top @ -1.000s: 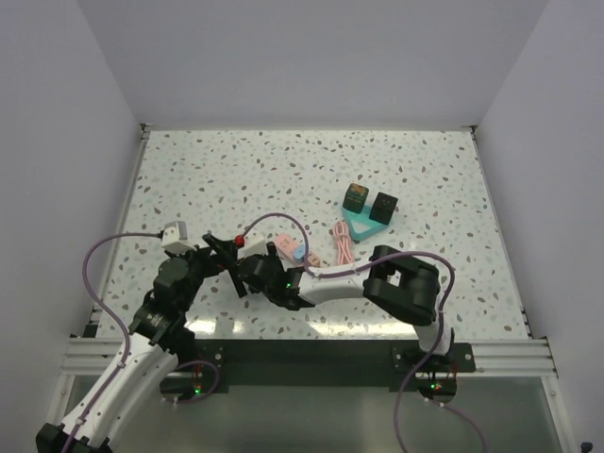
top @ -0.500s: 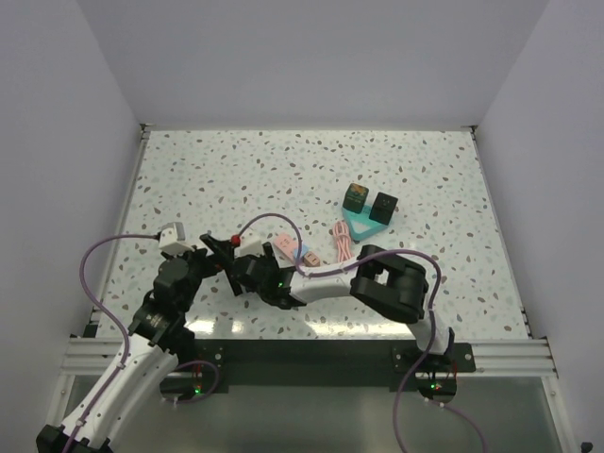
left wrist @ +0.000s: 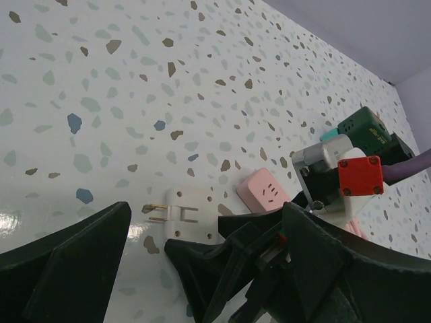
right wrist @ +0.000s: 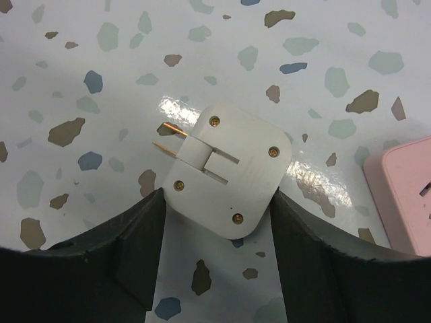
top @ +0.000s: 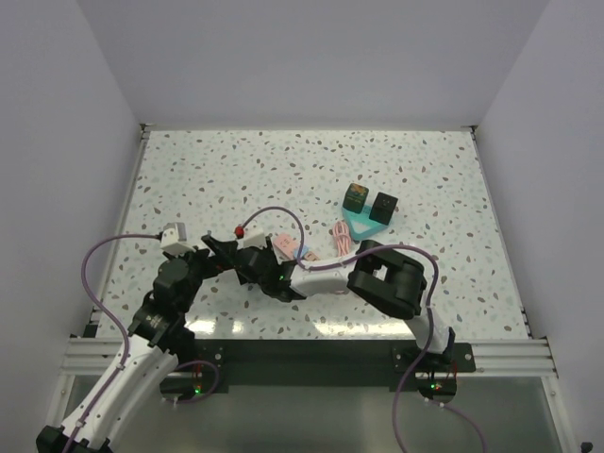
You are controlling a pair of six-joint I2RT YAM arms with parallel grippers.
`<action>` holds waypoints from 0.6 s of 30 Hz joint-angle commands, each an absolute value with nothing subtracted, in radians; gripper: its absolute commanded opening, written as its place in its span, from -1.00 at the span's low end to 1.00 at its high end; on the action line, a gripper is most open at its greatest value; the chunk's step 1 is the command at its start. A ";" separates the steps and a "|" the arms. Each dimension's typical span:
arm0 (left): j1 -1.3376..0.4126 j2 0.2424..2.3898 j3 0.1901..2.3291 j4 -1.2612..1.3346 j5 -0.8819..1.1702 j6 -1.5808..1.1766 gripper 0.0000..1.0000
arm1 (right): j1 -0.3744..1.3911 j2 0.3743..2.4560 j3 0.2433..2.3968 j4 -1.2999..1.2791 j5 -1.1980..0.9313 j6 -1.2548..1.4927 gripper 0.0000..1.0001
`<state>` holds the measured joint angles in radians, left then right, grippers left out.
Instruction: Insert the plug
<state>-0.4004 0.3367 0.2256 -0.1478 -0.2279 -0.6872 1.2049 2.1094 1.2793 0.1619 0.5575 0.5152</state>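
**Left arm.** The left gripper [left wrist: 205, 210] is spread wide and holds nothing. Its dark fingers [left wrist: 60, 269] fill the two lower corners of the left wrist view, well apart from each other.

**Plug.** The plug [right wrist: 225, 165] lies flat on the speckled table [top: 283, 170], just ahead of the left gripper, in the near-left part of the table. The screw face is up, and four brass screws show. The body is close to square, so no long axis stands out. Direction is given by the two metal prongs [right wrist: 168, 138], which lie level with the table. In the right wrist view they point left and slightly up. In the left wrist view they point left, away from the pink power strip [left wrist: 266, 192], which lies just right of the plug and apart from it.

**Right arm.** The right gripper [right wrist: 217, 195] has its fingertips at the plug's two sides, at or against its edges, with the plug's lower corner between them. Whether they clamp it cannot be told.

**Limits of view.**
- In the top view both grippers cover the plug, and it is hard to make out.
- The right wrist view cuts the power strip down to one corner at its right edge.
- In the left wrist view, wrist hardware with a red square part [left wrist: 360, 175] covers the strip's far end.

**Further right.** A bundled pink cable [top: 342, 242] lies beside a teal triangular holder [top: 362, 227]. The holder carries a left dark cube [top: 356, 196] and a right dark cube [top: 383, 206].
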 commanded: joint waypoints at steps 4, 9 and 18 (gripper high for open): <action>-0.402 0.319 0.238 -0.126 -0.198 -0.663 1.00 | 1.200 2.065 1.184 0.265 0.523 0.416 -0.32; -0.402 0.319 0.227 -0.074 -0.118 -0.643 1.00 | 1.198 1.898 1.017 0.386 0.448 0.304 -0.34; -0.402 0.400 0.255 0.040 0.242 -0.588 1.00 | 1.200 1.557 0.790 0.429 0.382 0.057 -0.38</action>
